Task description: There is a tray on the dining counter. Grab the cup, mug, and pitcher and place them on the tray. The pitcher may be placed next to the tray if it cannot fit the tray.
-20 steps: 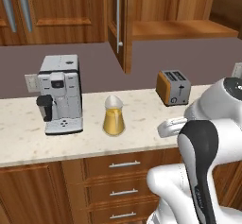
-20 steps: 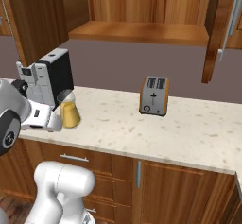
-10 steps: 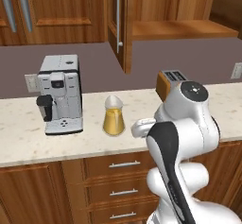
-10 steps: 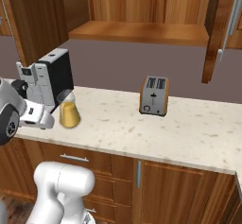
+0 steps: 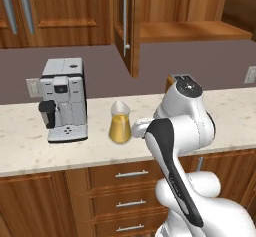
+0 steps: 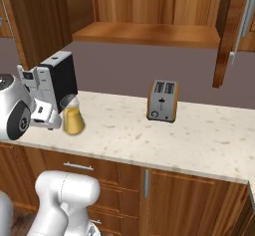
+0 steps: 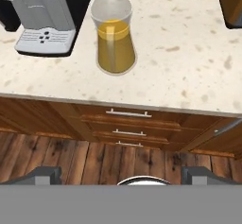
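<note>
pitcher (image 7: 113, 38): orange liquid inside, upright on surface (image 7: 189, 53), just right of coffee machine (image 7: 45, 10)
hand (image 7: 121, 173): spread wide, holding nothing

flat, even rendered light in all views, no strong single source. counter (image 5: 30, 146) reads bright beige, cabinets warm mid-brown. soft shadow under the upper cabinets darkens the back wall (image 6: 129, 65). small soft shadow around the pitcher (image 7: 113, 34) base, ahead of the hand camera. white arm (image 5: 185, 121) shows mild shading, faint highlight on top. glass of pitcher slightly hazy, no hard glare. everything sharp, no motion blur, no depth blur. hand view shows slight wide-angle stretch at its edges.
</note>
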